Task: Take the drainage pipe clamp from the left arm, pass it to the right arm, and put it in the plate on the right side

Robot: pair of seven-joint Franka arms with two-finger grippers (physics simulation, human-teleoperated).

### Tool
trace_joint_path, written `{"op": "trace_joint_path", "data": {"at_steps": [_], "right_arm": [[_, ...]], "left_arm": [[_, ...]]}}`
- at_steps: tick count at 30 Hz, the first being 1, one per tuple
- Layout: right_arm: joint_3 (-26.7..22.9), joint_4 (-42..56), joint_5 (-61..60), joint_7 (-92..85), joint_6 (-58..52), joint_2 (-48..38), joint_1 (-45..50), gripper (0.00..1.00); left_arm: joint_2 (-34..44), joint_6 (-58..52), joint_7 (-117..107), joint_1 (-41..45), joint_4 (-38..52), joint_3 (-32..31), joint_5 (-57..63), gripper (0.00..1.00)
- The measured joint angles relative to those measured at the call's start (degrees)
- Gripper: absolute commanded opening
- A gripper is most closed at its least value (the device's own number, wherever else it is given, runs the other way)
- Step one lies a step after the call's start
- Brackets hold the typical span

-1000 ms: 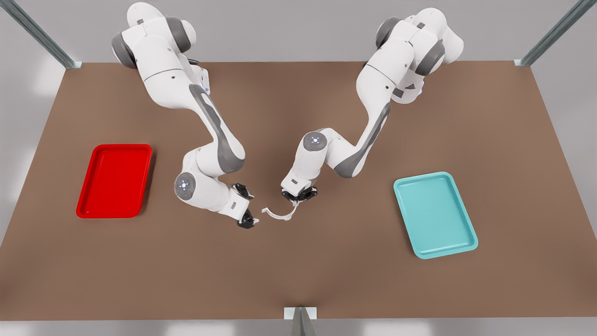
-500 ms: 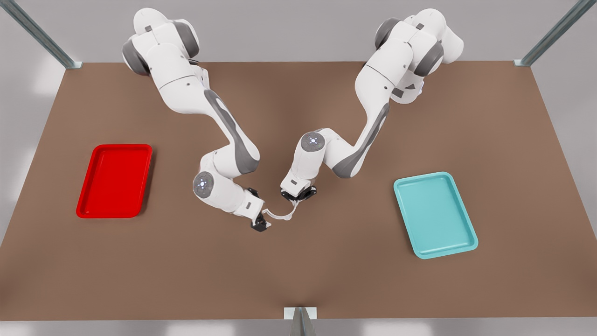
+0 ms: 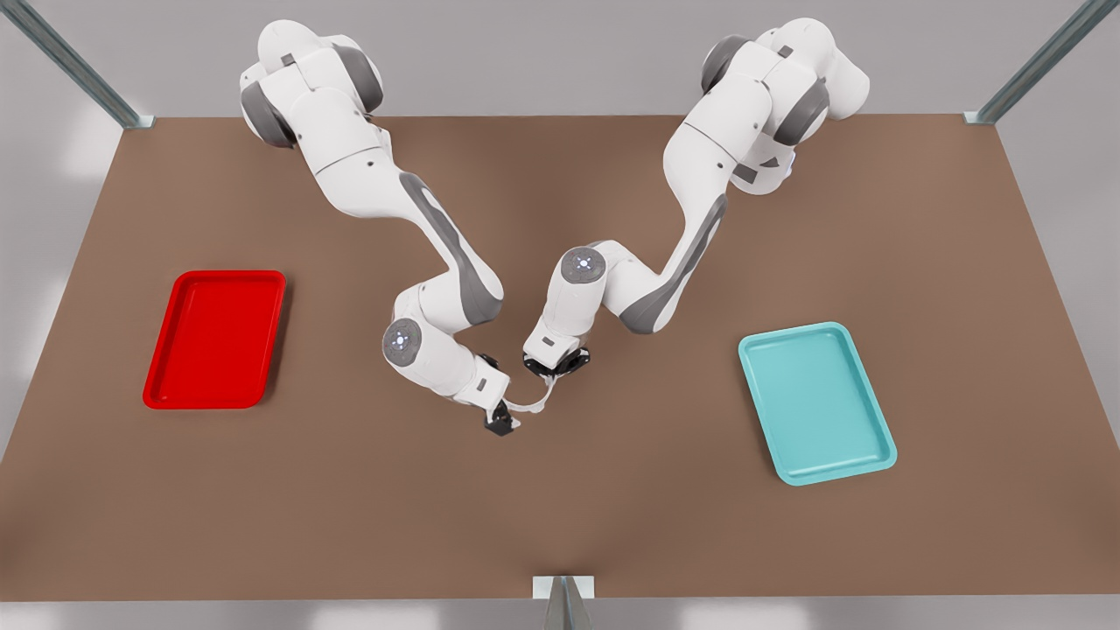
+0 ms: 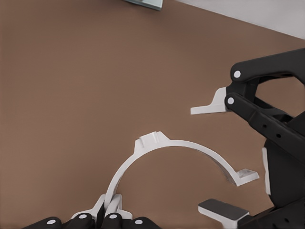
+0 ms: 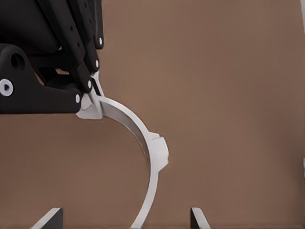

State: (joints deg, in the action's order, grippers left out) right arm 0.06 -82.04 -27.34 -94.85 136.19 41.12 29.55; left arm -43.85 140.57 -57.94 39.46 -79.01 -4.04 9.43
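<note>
Right pincer (image 3: 501, 418) has closed in on the clamp's free end.
You see left pincer (image 3: 549, 371) gripping the drainage pipe clamp (image 3: 530, 404) midair; right pincer's fingers open, straddling the opposite tab.

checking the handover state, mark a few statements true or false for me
1. The left tool is shut on one end of the drainage pipe clamp. True.
2. The right tool is shut on the clamp. False: its fingers are open, one on each side of the clamp's free end.
3. The clamp lies in the plate. False: it hangs between the two tools near the middle of the table, and the red plate is far off at the front view's left.
4. The teal tray sits at the front view's right. True.
</note>
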Motion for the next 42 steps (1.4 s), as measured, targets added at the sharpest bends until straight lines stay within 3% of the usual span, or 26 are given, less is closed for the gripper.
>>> {"op": "trace_joint_path", "data": {"at_steps": [3,8,10,11,12,22,25,28,30,31,33,35,42], "right_arm": [[-0.13,0.29,0.00,0.38,0.59,0.30,0.13,0.92],[-0.15,0.36,0.05,0.87,1.09,0.56,0.24,0.42],[-0.15,0.38,0.07,1.04,1.19,0.61,0.32,0.32],[-0.15,0.54,0.07,1.12,1.20,0.64,0.37,0.29],[-0.15,0.63,0.09,1.20,1.21,0.67,0.40,0.21],[0.02,0.80,0.06,1.92,1.15,0.27,0.33,0.21],[0.03,0.23,0.07,2.14,1.09,0.07,-0.54,0.21],[0.03,-4.81,0.12,2.19,0.93,-3.70,-3.51,0.21],[0.02,-10.34,0.15,2.20,0.81,-7.93,-6.10,0.21],[-0.06,-13.34,0.26,2.21,0.73,-10.29,-7.42,0.21],[-0.19,-19.50,0.49,1.97,0.57,-14.46,-10.85,0.21],[-0.31,-24.92,0.94,1.29,0.47,-18.10,-15.00,0.21],[-1.63,-36.83,2.25,-3.48,0.83,-26.12,-29.85,0.21]], "left_arm": [[-0.07,0.00,-0.24,0.00,0.07,0.00,0.00,0.21],[-0.15,0.09,-0.64,0.00,0.13,0.00,0.04,0.21],[-0.22,0.12,-0.82,0.02,0.14,-0.01,0.08,0.21],[-0.24,0.14,-0.90,0.02,0.15,-0.01,0.08,0.34],[-0.25,0.38,-0.66,-0.02,0.14,-0.02,-0.27,1.00],[1.48,0.87,2.80,-2.83,-0.22,-1.21,-0.96,1.00],[7.23,-6.02,2.46,-19.32,-0.40,-15.21,0.08,1.00],[12.05,-20.61,5.33,-47.01,2.35,-31.73,1.33,1.00],[12.78,-30.88,8.42,-54.22,7.80,-35.19,4.89,1.00],[13.60,-35.64,10.56,-55.84,9.17,-35.16,6.26,1.00],[25.39,-40.32,14.95,-44.67,-1.75,-16.76,2.57,1.00],[29.49,-43.05,18.89,-39.80,-5.54,-8.69,-1.25,1.00],[31.63,-52.96,29.73,-38.04,-3.11,-6.53,-6.98,1.00]]}}
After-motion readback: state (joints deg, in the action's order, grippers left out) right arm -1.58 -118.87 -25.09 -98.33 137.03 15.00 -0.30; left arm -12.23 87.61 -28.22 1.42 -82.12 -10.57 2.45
